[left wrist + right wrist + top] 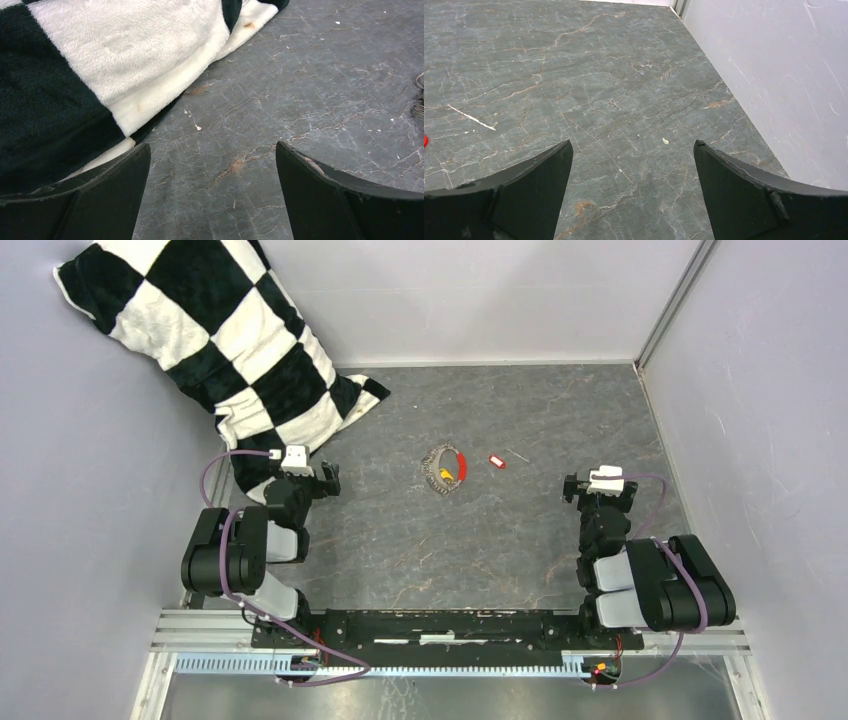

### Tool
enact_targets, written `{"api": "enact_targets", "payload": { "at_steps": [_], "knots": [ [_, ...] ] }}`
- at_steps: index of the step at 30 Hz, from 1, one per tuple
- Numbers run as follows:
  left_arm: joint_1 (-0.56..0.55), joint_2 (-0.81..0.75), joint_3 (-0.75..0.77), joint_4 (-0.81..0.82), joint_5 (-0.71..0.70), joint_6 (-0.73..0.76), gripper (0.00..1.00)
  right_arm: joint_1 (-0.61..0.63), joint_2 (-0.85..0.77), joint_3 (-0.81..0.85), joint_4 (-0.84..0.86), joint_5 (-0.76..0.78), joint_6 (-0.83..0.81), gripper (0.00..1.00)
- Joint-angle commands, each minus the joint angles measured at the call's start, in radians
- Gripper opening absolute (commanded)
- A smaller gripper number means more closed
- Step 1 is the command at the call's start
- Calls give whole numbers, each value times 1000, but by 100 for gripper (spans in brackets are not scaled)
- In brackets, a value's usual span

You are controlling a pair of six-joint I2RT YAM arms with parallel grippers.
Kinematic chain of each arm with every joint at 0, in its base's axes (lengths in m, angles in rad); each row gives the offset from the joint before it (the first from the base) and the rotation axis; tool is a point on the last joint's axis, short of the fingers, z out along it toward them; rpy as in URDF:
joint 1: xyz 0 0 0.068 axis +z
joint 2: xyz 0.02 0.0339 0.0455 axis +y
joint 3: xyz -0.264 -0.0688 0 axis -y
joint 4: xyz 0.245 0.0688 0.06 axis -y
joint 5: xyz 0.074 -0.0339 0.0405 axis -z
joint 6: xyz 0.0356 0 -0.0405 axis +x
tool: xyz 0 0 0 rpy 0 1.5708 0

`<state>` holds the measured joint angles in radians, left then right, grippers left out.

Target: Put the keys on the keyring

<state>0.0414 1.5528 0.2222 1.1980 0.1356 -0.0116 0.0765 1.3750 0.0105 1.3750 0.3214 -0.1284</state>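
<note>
keyring (432, 464): small round grey coil-like metal ring with a bright red arc on its right side, flat on the grey marbled tabletop (400, 550); centre of the overhead view, between the two arms and well apart from both
yellow key (443, 476): tiny, yellow plastic head, inside the ring's loop; too small to tell its heading or whether threaded on
red key (496, 462): tiny, red plastic head with a white mark, just right of the ring and apart from it; long axis roughly left to right, dipping slightly toward the right; blade end not made out
cut off: only a scrap of coil at the right edge of the left wrist view; only a red speck at the left edge of the right wrist view
left gripper (212, 147): fingers spread wide, nothing between, above bare tabletop beside the black-and-white checked plush pillow (230, 340)
right gripper (631, 144): fingers spread wide, nothing between, near the right wall
pale sliver (517, 454): thin, just up and right of the red key
</note>
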Motion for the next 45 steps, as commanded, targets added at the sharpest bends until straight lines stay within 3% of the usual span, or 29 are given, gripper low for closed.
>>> {"api": "enact_targets", "payload": {
  "at_steps": [1,4,6,8,10,11,13,14,17,20,23,26,32,35,45],
  "knots": [
    [-3,-14,0,28,-10,-8,100,-3,-12,-101,24,-5,-2,98],
    [-4,-14,2,27,-9,-8,100,25,-49,-73,-27,58,-15,98],
    [-4,-15,0,28,-9,-8,100,46,-133,96,-431,133,13,98],
    [0,-45,5,4,8,-3,100,47,-163,205,-602,105,64,98],
    [-1,-114,95,-207,43,5,100,45,-200,235,-634,-18,137,98],
    [-2,-139,172,-380,56,5,100,44,-205,247,-642,-31,257,98],
    [-2,-146,342,-697,96,39,100,34,-182,327,-792,-87,426,98],
    [-2,-134,417,-860,123,49,100,30,-146,379,-857,-136,437,98],
    [-2,-117,553,-1093,185,97,100,43,-76,451,-880,-369,368,98],
    [-2,-135,610,-1226,225,123,100,156,-91,498,-925,-328,274,98],
    [-6,-156,655,-1319,273,132,100,290,-39,620,-1024,-328,180,98],
    [-12,-174,690,-1398,326,143,100,365,48,716,-1078,-455,108,97],
    [-17,-208,725,-1538,325,182,100,424,212,858,-1117,-687,70,79],
    [-16,-222,738,-1586,320,203,100,475,274,914,-1184,-679,27,72],
    [-23,-242,720,-1609,312,234,100,568,353,904,-1167,-574,82,54]
  ]
}}
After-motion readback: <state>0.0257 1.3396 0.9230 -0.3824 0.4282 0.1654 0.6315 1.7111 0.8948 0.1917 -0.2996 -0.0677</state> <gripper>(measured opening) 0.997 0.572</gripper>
